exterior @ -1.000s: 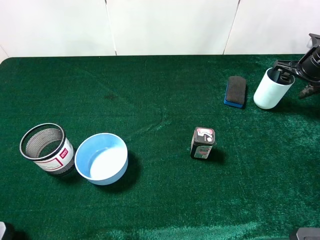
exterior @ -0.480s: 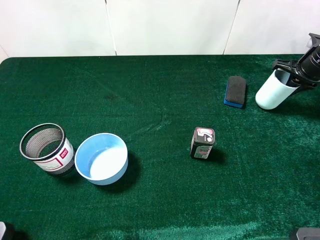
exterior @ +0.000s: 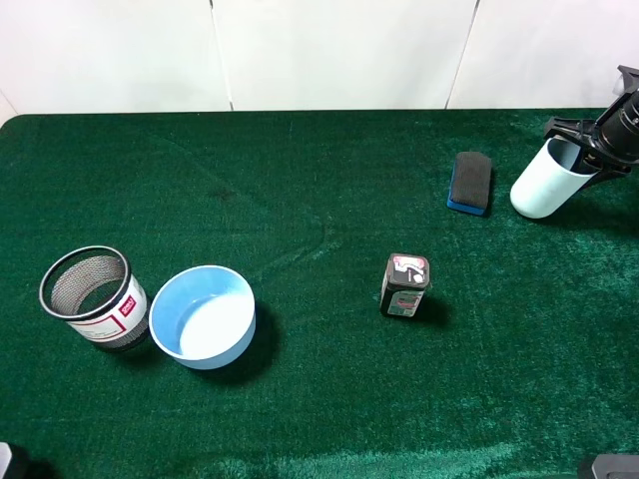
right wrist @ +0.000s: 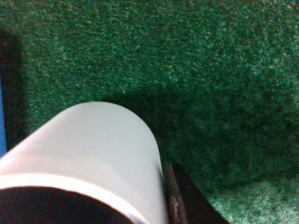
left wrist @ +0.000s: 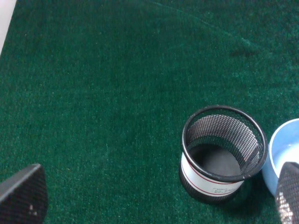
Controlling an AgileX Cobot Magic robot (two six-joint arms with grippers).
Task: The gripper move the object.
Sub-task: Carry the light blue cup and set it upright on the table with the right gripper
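The object, a tall pale light-blue cup (exterior: pixel 540 183), is at the far right of the green table (exterior: pixel 319 399), tilted with its mouth toward the right edge. My right gripper (exterior: pixel 591 146) is at the cup's rim and shut on it. In the right wrist view the cup (right wrist: pixel 93 149) fills the lower left of the frame, with one dark finger (right wrist: pixel 174 200) against its outer wall; the other finger is hidden. My left gripper (left wrist: pixel 152 205) is open and empty above the near left of the table, with its fingertips (left wrist: pixel 21 193) wide apart.
A black-and-blue eraser (exterior: pixel 470 182) lies just left of the cup. A small dark jar (exterior: pixel 404 285) stands mid-table. A wide blue bowl (exterior: pixel 203 317) and a black mesh cup (exterior: pixel 93 296) stand at the front left; the mesh cup (left wrist: pixel 219 154) is also in the left wrist view.
The cup has tipped further and shifted slightly right and up with my right gripper on its rim. It has held still over the last half second. The left arm has not moved.
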